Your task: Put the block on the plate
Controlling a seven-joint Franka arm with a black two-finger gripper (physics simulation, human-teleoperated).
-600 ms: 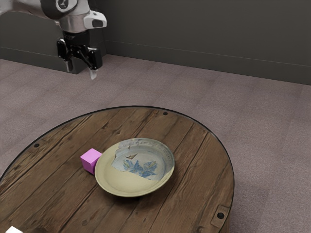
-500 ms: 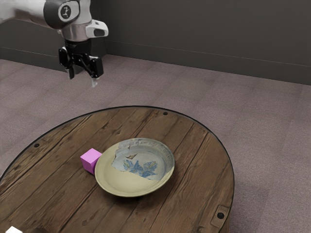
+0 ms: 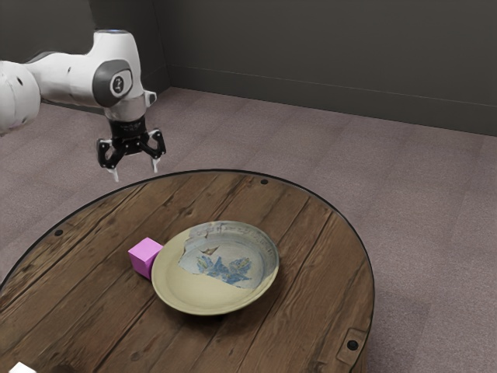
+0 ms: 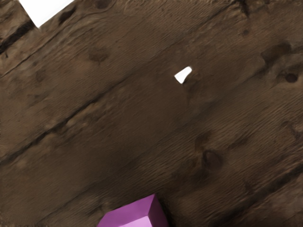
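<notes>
1. Nearest, at the bottom of the exterior view, is the corner of a white object (image 3: 22, 368). What it is, I can't tell.
2. The round wooden table (image 3: 311, 287) has brown planks, a dark rim and dark round studs near its edge.
3. On it lies the plate (image 3: 194, 291), cream with a grey-blue patch and blue flowers. Nothing rests on it.
4. The block (image 3: 144, 259), a pinkish-purple cube, sits on the planks just beside the plate, toward the exterior view's left. It is off the plate; whether the two touch, I can't tell. The wrist view has part of it too, at the picture's edge.
5. Also in the wrist view are a large white patch (image 4: 45, 9) and a small white shape (image 4: 182, 75), both against the planks. I can't make out what they are.
6. The black gripper (image 3: 136, 172) points down, well apart from the block. Its two fingers stand spread, with nothing between them: released and empty.
7. The white and grey arm (image 3: 70, 76) reaches in from the exterior view's left.
8. Farther back come the mauve-grey floor (image 3: 423, 186) and the dark wall (image 3: 326, 58).
</notes>
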